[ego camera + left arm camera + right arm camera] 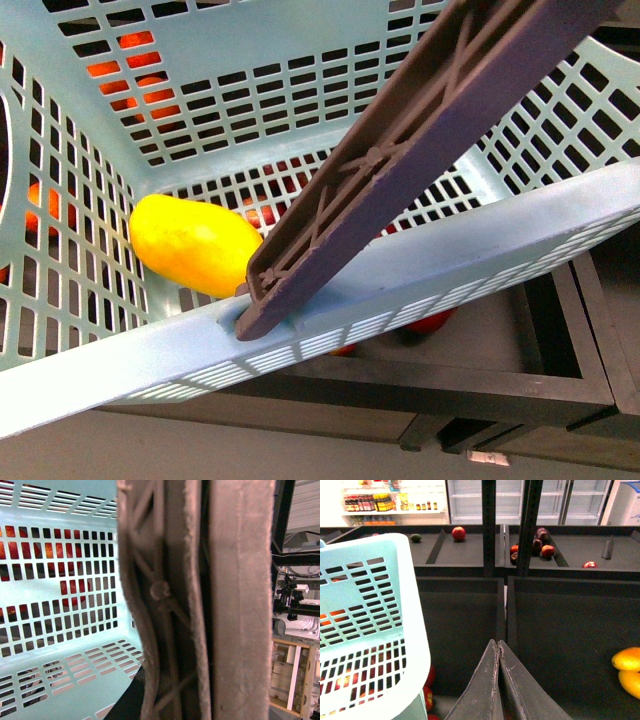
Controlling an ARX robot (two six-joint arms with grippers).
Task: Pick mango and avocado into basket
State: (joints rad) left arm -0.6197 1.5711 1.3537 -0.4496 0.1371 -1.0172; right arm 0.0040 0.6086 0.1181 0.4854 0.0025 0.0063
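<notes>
The turquoise basket (450, 270) fills the front view, tilted. One yellow mango (190, 245) lies inside it against the slotted wall. The brown ribbed handle (420, 150) crosses the basket and fills the left wrist view (200, 605). My left gripper is shut on this handle, and its fingers do not show. My right gripper (498, 642) is shut and empty over a black bin, beside the basket (370, 630). A small dark green fruit, likely the avocado (415, 538), lies in a far bin. More yellow mangoes (627, 659) lie at the bin's edge.
Black shelf bins with dividers (502, 605) lie below and ahead. Red apples (458, 533) and dark fruit (540, 545) sit in the far bins. Apples show through the basket slots (135, 70). Store shelves and fridges stand behind.
</notes>
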